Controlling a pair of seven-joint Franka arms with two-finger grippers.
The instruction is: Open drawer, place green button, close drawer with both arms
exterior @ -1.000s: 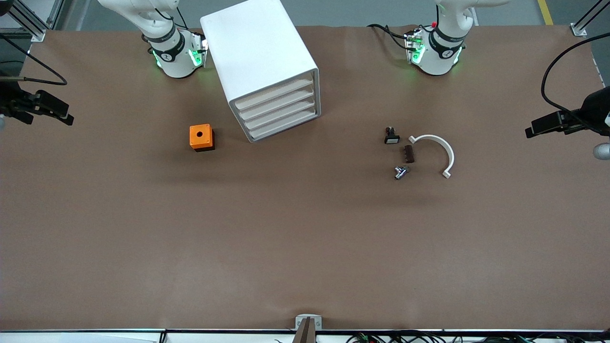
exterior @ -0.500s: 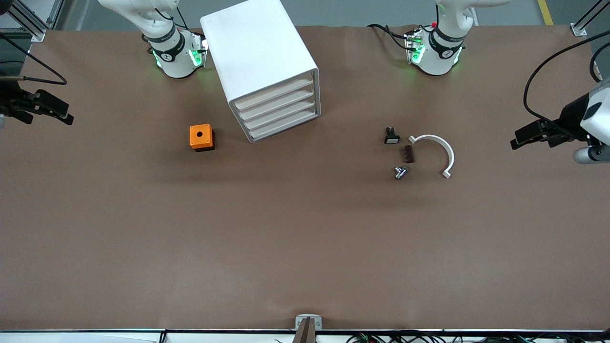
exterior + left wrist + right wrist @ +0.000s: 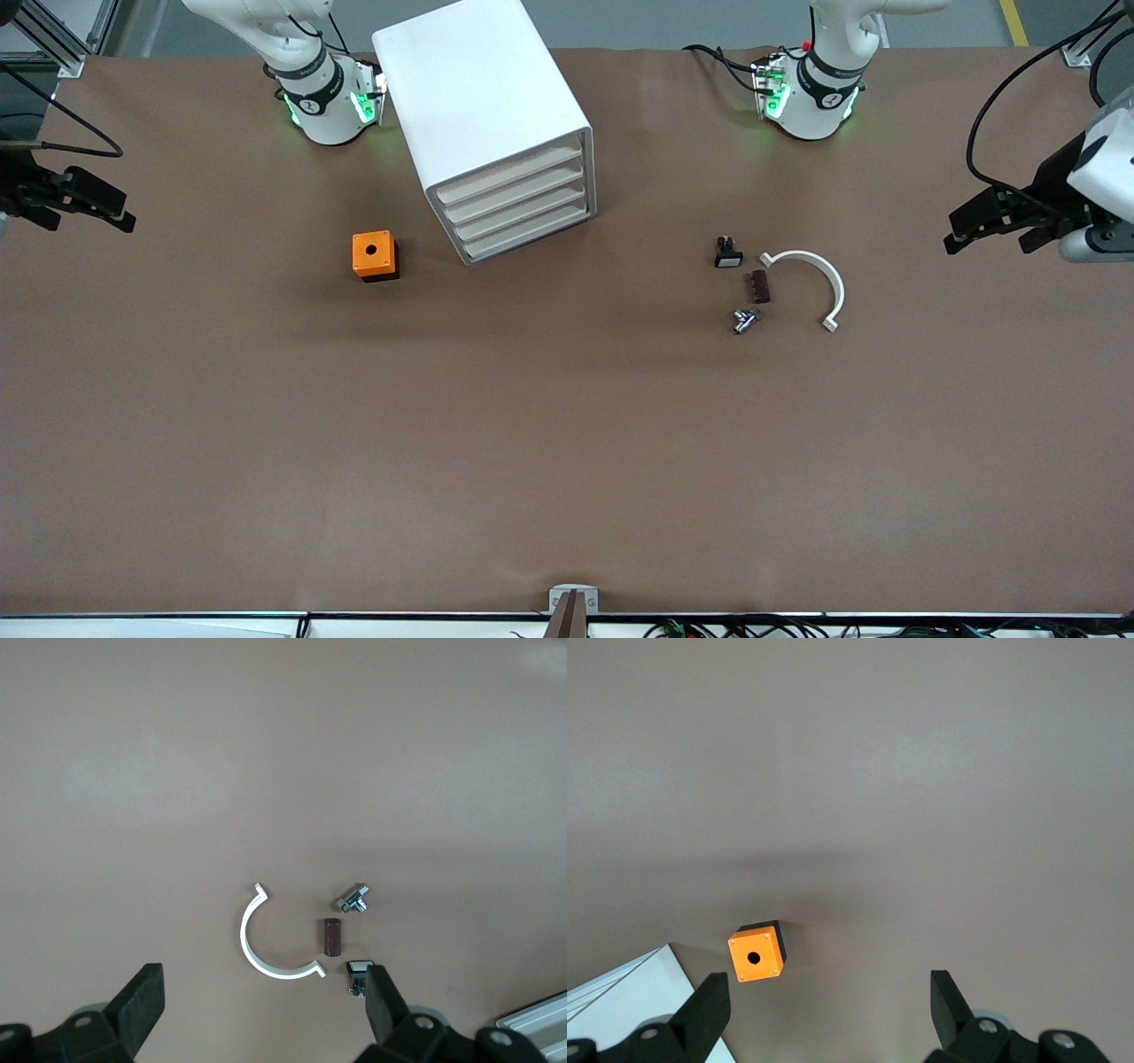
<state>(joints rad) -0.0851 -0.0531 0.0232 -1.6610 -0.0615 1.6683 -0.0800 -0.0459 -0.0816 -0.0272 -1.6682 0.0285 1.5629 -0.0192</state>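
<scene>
The white cabinet (image 3: pixel 483 106) stands between the two arm bases, all its drawers shut; the drawer (image 3: pixel 529 236) is the lowest one. The button (image 3: pixel 744 321) (image 3: pixel 354 899) lies small on the brown table, toward the left arm's end. My left gripper (image 3: pixel 990 232) (image 3: pixel 261 994) hangs open and empty over the table's left-arm end, apart from the button. Over the right-arm end, my right gripper (image 3: pixel 89 215) (image 3: pixel 828 1001) is open and empty too.
An orange box (image 3: pixel 374 255) (image 3: pixel 756 952) with a hole sits beside the cabinet toward the right arm's end. Around the button lie a black-and-white switch (image 3: pixel 728 253), a brown block (image 3: pixel 759 286) and a white half-ring (image 3: pixel 813 282). A cabinet corner (image 3: pixel 629 1005) shows in the right wrist view.
The left gripper has come in from the table's end toward the small parts and swung a little toward the robots' bases. The right arm has not moved.
</scene>
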